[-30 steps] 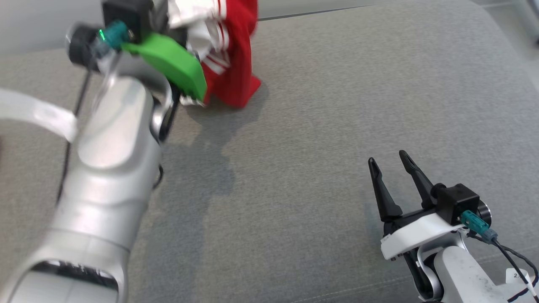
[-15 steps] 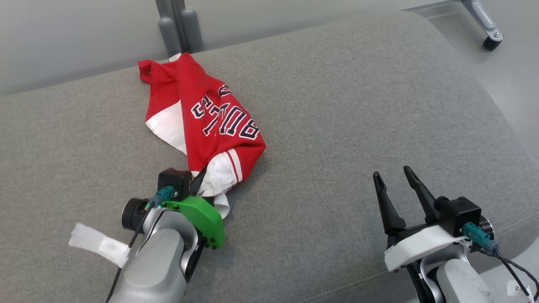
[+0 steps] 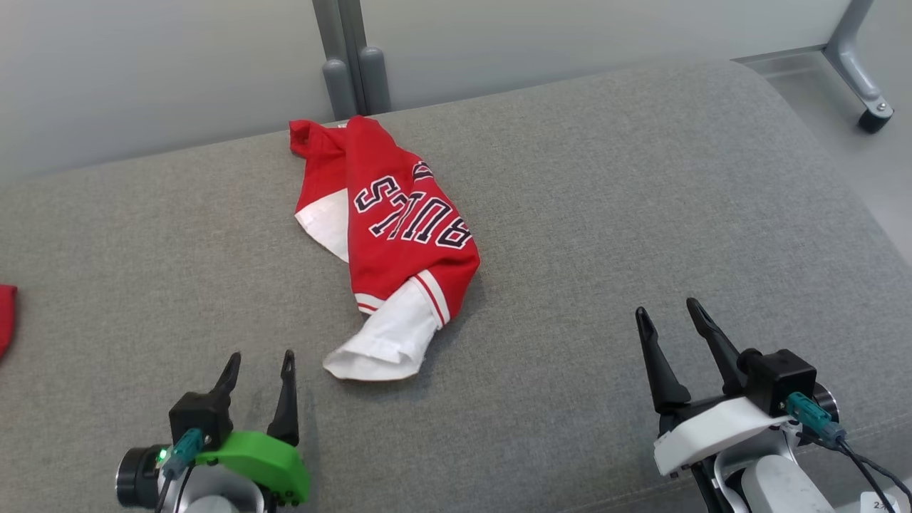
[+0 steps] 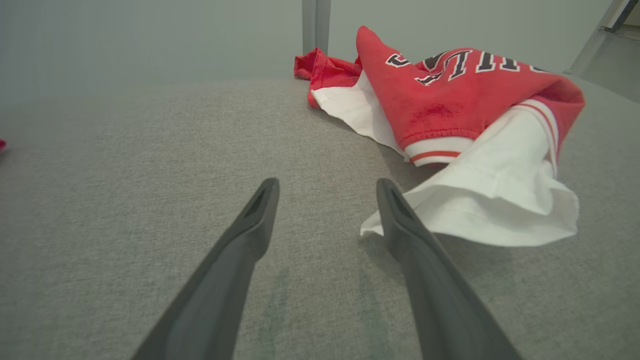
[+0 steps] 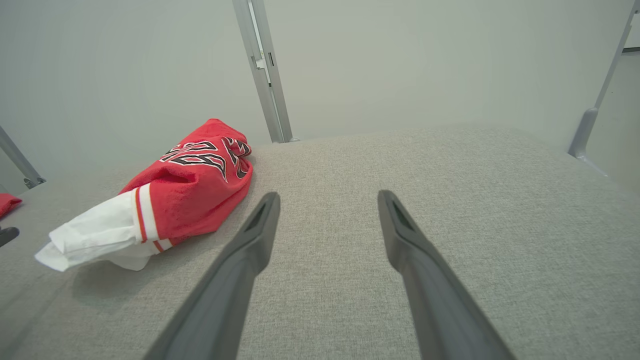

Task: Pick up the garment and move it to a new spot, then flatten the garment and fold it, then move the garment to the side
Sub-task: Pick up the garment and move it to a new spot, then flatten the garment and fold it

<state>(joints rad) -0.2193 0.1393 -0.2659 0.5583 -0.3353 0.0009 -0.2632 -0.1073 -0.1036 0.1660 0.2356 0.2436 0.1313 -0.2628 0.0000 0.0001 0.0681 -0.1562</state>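
The garment [image 3: 388, 228] is a red jersey with dark lettering and a white inner layer, lying crumpled in a long heap on the grey cushion [image 3: 605, 214]. Its white end points toward me. My left gripper [image 3: 260, 363] stands open at the lower left, just left of that white end and apart from it. In the left wrist view the garment [image 4: 450, 115] lies right of the open left gripper [image 4: 325, 187], its white edge beside the right finger. My right gripper [image 3: 666, 317] is open at the lower right, holding nothing. The right wrist view has the garment [image 5: 175, 195] left of the right gripper [image 5: 327, 197].
A grey post [image 3: 349, 64] rises behind the cushion's far edge against a pale wall. A bit of red cloth [image 3: 6, 313] lies at the far left edge. A wheeled frame leg [image 3: 866, 92] stands on the floor at the back right.
My left gripper has let go of the garment, opened, and drawn back toward me. The garment now lies loose on the cushion. The head camera has shifted; the right gripper stays open.
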